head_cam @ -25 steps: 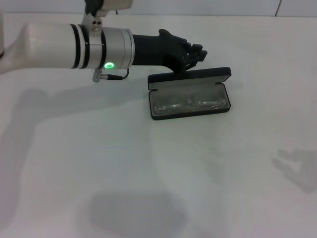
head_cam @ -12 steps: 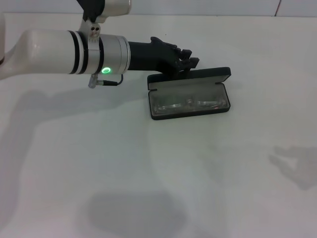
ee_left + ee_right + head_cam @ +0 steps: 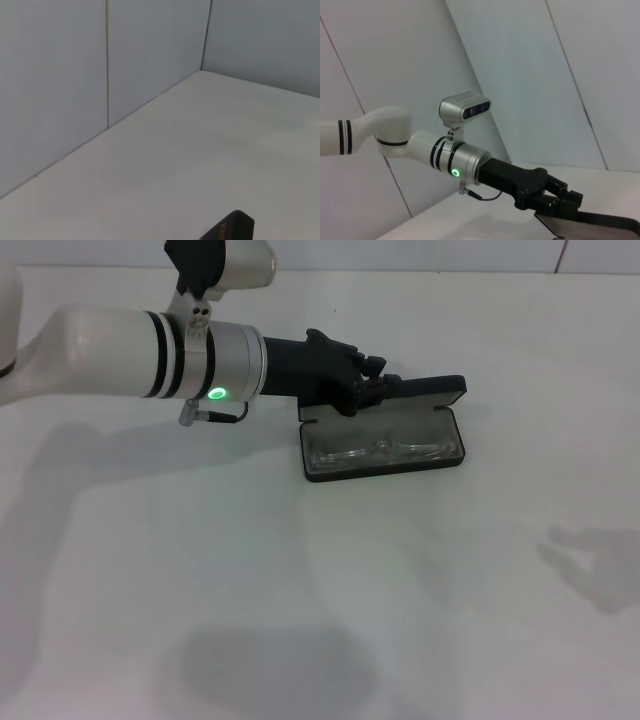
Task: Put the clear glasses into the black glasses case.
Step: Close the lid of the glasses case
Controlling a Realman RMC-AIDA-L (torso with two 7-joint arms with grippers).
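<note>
- Black glasses case (image 3: 383, 445) lying open right of centre in the head view, tray toward the near side, lid (image 3: 420, 389) raised along the far edge.
- Inside the pale grey tray: clear glasses (image 3: 380, 451), folded, stretched along its length.
- Just beyond, left gripper (image 3: 378, 385) on the lid's left part, dark fingers over its edge; spread or pressed together, cannot tell.
- Orange lettering on a black lid corner (image 3: 231, 228) at the bottom edge of the left wrist view, too small to read.
- Green ring light (image 3: 215, 394) glowing on the left arm's silver collar.
- White table (image 3: 320, 600) underneath, pale grey wall panels (image 3: 75, 75) meeting it at the back.
- Right gripper out of sight.
</note>
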